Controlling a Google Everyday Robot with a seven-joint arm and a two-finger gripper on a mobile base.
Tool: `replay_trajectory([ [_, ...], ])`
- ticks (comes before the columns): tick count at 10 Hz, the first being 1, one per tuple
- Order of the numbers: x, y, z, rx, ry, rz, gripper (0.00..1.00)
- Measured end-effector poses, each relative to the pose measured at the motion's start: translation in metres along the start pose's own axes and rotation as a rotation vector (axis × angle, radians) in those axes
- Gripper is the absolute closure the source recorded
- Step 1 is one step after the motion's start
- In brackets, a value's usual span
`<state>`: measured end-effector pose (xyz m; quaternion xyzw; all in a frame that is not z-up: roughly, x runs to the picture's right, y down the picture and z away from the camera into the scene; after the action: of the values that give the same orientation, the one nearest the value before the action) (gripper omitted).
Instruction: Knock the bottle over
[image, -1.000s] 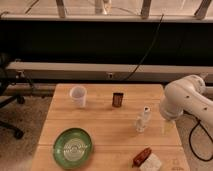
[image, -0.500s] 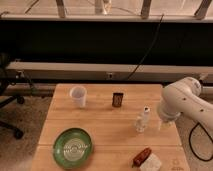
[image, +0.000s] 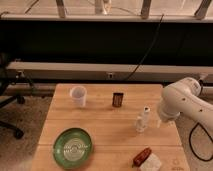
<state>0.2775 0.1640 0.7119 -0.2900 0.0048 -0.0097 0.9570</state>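
Since the earlier frames the white robot arm (image: 182, 102) has edged left, and its gripper (image: 160, 121) now sits just right of the small translucent whitish plastic bottle with white cap (image: 142, 120). The bottle stays upright on the right half of the pale wooden table (image: 105, 125). Gripper state: cannot tell. A white cup (image: 78, 95) and dark brown can (image: 117, 99) stand behind.

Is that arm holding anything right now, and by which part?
Nothing appears held. The end effector sits just right of the bottle, which stands upright on the table, apart from it.
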Motion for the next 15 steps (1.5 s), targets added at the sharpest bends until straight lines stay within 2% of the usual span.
replay_trajectory([
  [2,-0.001,-0.006,0.003,0.009,-0.002,-0.006,0.91],
  [4,-0.003,-0.011,0.005,0.017,-0.006,-0.016,1.00],
  [8,-0.020,-0.015,0.006,0.023,-0.044,-0.044,1.00],
  [12,-0.065,-0.006,0.006,0.010,-0.116,-0.106,1.00],
  [15,-0.088,-0.003,0.012,0.001,-0.156,-0.150,1.00],
])
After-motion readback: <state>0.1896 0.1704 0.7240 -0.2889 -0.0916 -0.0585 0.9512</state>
